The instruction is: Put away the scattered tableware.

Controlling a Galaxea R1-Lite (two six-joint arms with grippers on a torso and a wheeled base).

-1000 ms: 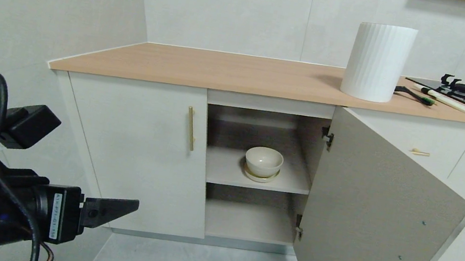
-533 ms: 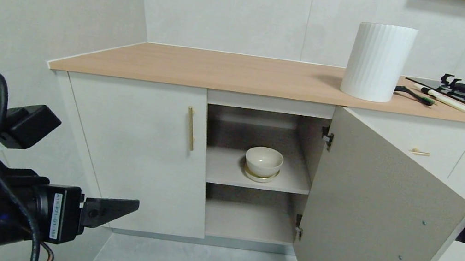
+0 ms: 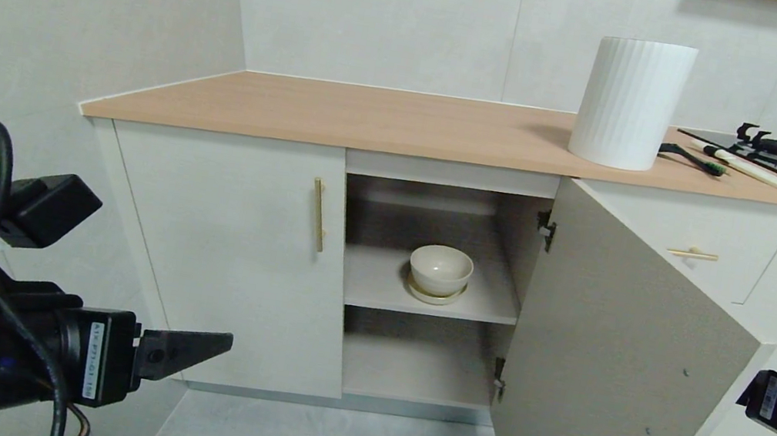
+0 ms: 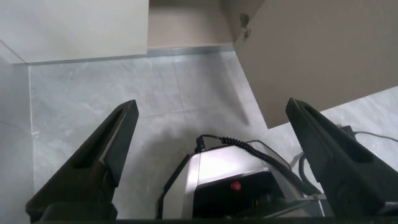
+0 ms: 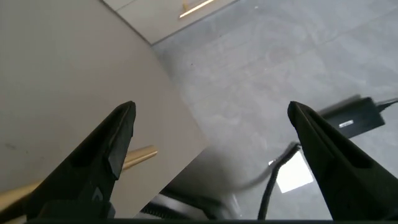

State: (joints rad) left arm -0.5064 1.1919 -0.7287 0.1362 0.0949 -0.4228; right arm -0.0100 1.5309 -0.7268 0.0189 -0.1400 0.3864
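Evidently the released, empty right end effector sat behind the cabinet door at three o'clock; it needed a steady push near the free edge.

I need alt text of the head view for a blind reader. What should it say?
An open cabinet door shows a bowl on a plate on the upper shelf, under a wooden counter holding a white ribbed container. The left gripper sits low at the left.
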